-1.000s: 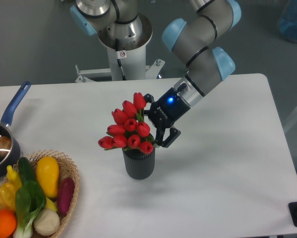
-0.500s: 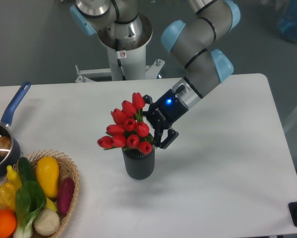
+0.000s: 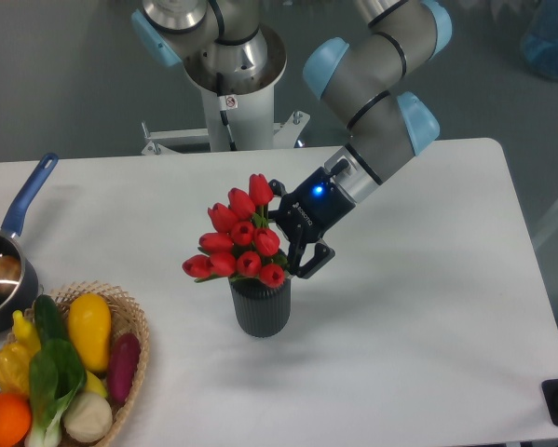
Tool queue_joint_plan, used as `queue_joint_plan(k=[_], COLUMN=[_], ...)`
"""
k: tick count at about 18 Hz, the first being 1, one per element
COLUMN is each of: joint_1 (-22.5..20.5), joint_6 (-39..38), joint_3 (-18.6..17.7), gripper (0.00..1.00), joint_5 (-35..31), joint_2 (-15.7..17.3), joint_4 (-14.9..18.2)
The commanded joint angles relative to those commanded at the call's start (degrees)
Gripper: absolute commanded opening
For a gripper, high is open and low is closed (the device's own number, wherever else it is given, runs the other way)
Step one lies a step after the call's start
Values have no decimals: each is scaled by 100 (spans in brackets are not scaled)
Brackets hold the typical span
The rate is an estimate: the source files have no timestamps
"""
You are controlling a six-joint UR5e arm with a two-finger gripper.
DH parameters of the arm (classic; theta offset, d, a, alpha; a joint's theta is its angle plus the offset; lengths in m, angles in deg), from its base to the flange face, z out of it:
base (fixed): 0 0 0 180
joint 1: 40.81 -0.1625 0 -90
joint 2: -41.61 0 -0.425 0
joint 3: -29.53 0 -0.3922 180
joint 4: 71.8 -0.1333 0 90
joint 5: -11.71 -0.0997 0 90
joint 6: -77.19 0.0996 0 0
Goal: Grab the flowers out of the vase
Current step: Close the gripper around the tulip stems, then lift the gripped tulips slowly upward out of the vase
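Vase [image 3: 263,307]: mid-table [image 3: 428,307], holding the red tulips [image 3: 238,242].
Basket [image 3: 134,321]: front-left corner, full of vegetables.
Gripper [image 3: 292,244]: jaws open at the tulips' right side, above the vase mouth.

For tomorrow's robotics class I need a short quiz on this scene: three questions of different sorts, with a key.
1. True or false: the flowers lie flat on the table.
2. Where is the gripper? A) right beside the flowers B) over the basket C) at the saucepan
3. Fill in: the flowers' stems stand in the ____.

Key:
1. False; they stand upright in the vase.
2. A
3. vase
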Motion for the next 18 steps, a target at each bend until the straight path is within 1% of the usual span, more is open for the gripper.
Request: queue_joint_plan(k=[2, 3, 4, 6, 7, 9, 13, 15, 18], joint_1=[-9, -18, -26, -26, -35, -35, -79, -79, -123], joint_6=[0, 0, 0, 0, 0, 0, -9, -9, 0], joint_3=[-9, -9, -9, -9, -17, -17, -17, -26, -88], gripper=[67, 63, 56, 53, 48, 44, 44, 44, 44], joint_5=[0, 0, 0, 0, 0, 0, 26, 192, 263], joint_2=[-9, -9, -9, -18, -18, -18, -18, -44, -53], joint_4=[9, 9, 0, 9, 9, 9, 9, 26, 26])
